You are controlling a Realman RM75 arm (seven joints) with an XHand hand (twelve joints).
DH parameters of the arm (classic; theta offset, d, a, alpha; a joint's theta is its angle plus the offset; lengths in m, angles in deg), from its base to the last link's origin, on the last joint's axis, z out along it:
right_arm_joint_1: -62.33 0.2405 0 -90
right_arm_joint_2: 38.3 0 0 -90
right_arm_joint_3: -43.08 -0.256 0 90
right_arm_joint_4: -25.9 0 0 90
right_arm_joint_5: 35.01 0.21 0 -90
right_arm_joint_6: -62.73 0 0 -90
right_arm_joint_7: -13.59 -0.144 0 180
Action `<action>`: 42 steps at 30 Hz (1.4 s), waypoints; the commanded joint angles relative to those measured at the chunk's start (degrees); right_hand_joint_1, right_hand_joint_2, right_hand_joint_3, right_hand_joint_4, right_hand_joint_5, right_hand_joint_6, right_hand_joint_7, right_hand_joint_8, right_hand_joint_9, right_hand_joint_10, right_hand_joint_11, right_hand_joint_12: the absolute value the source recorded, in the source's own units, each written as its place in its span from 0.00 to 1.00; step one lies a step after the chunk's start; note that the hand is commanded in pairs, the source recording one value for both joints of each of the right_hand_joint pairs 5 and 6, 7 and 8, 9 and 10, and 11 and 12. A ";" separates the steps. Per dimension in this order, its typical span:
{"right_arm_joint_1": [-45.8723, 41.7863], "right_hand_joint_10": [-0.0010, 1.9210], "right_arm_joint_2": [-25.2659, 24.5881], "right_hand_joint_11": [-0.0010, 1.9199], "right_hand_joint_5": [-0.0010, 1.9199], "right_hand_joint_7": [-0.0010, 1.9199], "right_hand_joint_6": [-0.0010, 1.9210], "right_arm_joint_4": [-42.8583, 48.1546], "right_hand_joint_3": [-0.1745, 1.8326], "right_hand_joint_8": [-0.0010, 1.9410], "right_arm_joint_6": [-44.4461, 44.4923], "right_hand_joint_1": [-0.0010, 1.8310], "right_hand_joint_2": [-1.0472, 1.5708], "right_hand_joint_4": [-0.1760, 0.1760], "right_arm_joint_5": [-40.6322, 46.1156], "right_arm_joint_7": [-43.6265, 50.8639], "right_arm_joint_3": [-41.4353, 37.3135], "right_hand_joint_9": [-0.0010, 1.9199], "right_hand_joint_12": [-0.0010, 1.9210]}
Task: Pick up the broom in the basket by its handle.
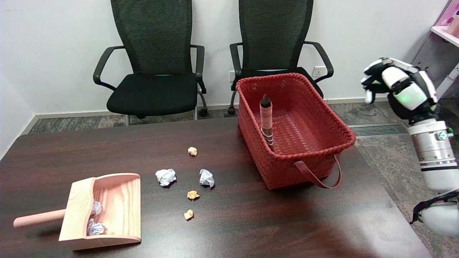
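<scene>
Upright against the left wall of the red basket [333, 143], the broom [266, 122] offers its handle, while the right hand [398, 86] hovers well apart, fingers loosely curled, holding nothing.

Dark wooden table [233, 229] carries red woven basket [331, 136], nearest right hand [398, 87]; crumpled paper scraps [165, 177] farther off; wooden dustpan [104, 211] farthest.

Broom [266, 121] stands handle-up in red woven basket [324, 107], leaning on left wall. Handle pinkish with dark tip, black-white banding lower down; bristle end hidden behind near rim. Basket open-topped, sits on table's right side, strap handle drooping off near wall.
</scene>
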 commanded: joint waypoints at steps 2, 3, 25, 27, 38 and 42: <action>0.22 0.53 -1.43 0.74 0.46 0.46 0.46 1.57 0.66 0.46 -3.85 0.41 0.73 0.00 -9.25 -0.25 -0.84 0.53 0.74; 0.22 0.52 -1.43 0.74 0.46 0.46 0.46 1.67 0.66 0.46 -3.77 0.41 0.72 0.00 -9.31 -0.28 -1.28 0.53 0.74; 5.10 0.14 -0.86 0.26 0.15 0.15 0.15 -8.38 0.57 0.15 -12.80 0.49 0.42 0.22 -24.53 1.08 -3.36 0.14 0.26; 7.06 0.12 -0.97 0.21 0.12 0.12 0.12 -9.50 0.56 0.12 -16.11 0.50 0.40 0.28 -25.61 1.75 -2.21 0.12 0.21; 14.48 0.10 -8.45 0.14 0.03 0.03 0.03 -10.31 0.52 0.03 -22.77 0.50 0.36 0.30 -26.06 1.09 2.86 0.10 0.14; 14.54 0.11 -8.46 0.13 0.02 0.02 0.02 -13.58 0.45 0.02 -29.61 0.50 0.37 0.05 -25.50 -1.64 2.97 0.11 0.13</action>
